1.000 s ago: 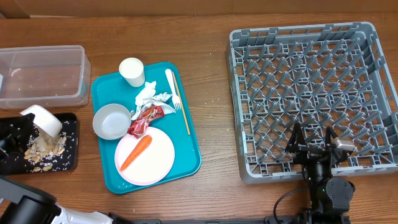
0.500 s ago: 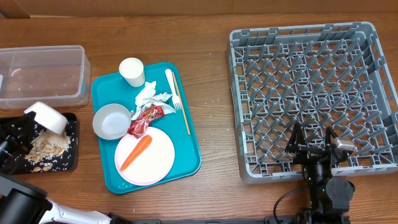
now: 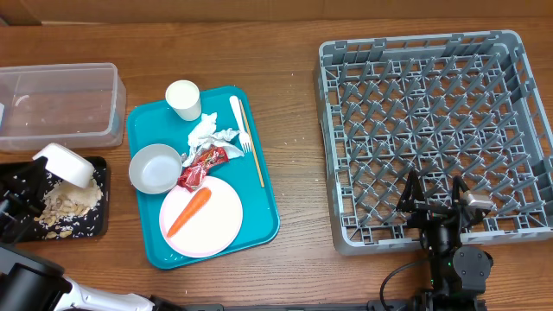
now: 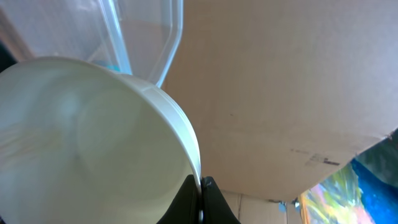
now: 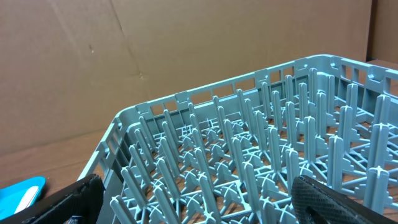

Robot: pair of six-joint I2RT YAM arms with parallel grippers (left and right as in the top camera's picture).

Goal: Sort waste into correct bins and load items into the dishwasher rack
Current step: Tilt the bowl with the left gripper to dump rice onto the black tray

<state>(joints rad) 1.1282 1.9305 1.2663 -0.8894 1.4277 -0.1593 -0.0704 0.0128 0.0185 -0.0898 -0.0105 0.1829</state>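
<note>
- Our left fingers [image 4: 205,208] clamp the white bowl [image 3: 62,164] by its rim, tilted over the black tray [image 3: 102,226] at the desk's [image 3: 294,259] 8 o'clock.
- We should tip it steeper, so the scraps [image 3: 71,200] land inside the tray.
- Our right fingers [image 5: 56,202] stand apart at the rack's [image 3: 415,45] 6 o'clock.

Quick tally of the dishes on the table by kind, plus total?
White bowls: 2, tray bowl and held bowl
White cup: 1
Pink plate: 1
White fork: 1
Total: 5
</note>
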